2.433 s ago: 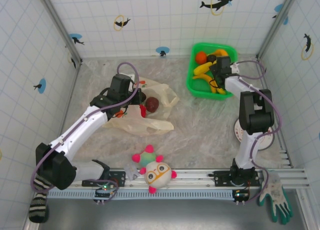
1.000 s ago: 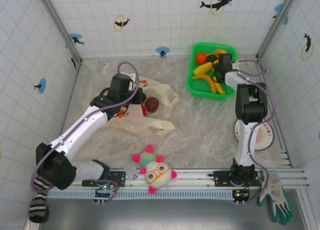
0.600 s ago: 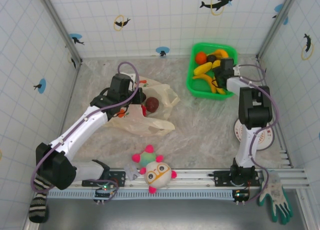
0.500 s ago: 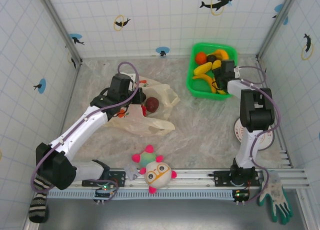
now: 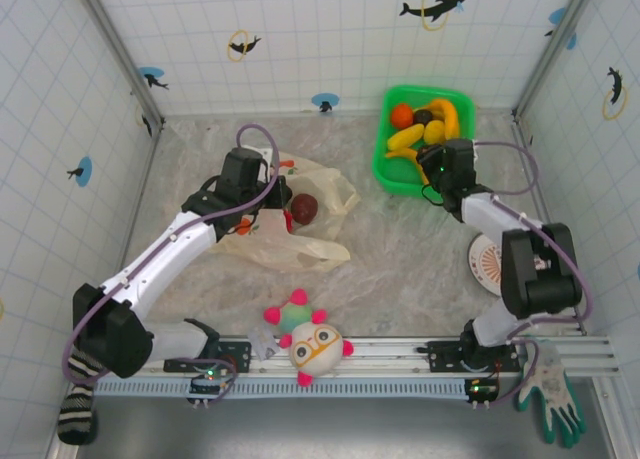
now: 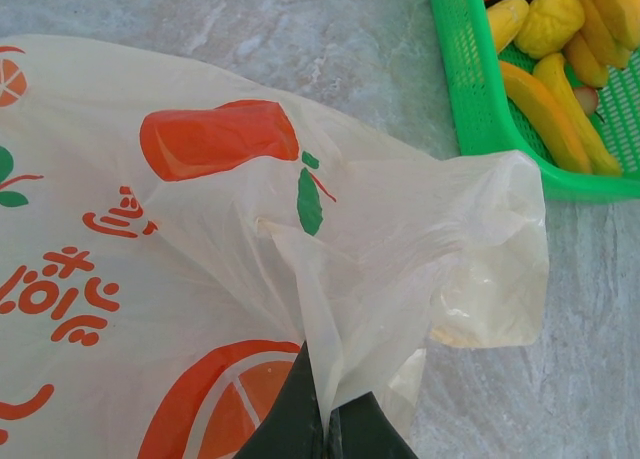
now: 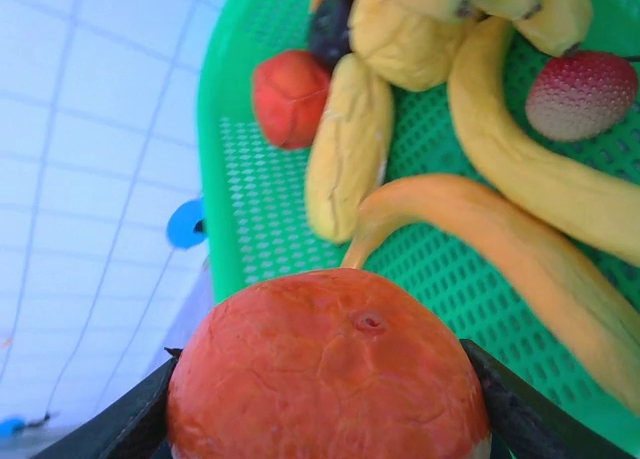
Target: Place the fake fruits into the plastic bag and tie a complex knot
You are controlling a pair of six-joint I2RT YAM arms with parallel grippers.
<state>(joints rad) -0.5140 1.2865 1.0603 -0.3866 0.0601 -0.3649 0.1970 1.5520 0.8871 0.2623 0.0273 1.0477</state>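
Fig.: loading stage, early. The bag (image 5: 300,241) lies flat on the table (image 5: 400,269), well off the basket (image 5: 381,169) on the L arm's side, with its mouth turned toward the basket. One dark-red fruit (image 5: 304,208) sits in that mouth and is judged to be loaded. Most fruits are in the basket: bananas (image 7: 520,179), a pink strawberry-like piece (image 7: 581,94), a small red one (image 7: 290,97) and a dark purple one (image 7: 330,34). Left to do: move these over, then tie the handles. The knot is apparently not begun.

L gripper (image 6: 326,424): clenched, tips pinching a fold of bag film at the mouth edge, on the side nearer the basket, holding it raised.

R gripper (image 7: 325,419): jaws part-spread and clamped on a round orange-red fruit (image 7: 325,364), one finger on each side. It hangs over the basket's near part, clear of the mesh floor. Next, prob.: carry the fruit from the basket to the bag's mouth.
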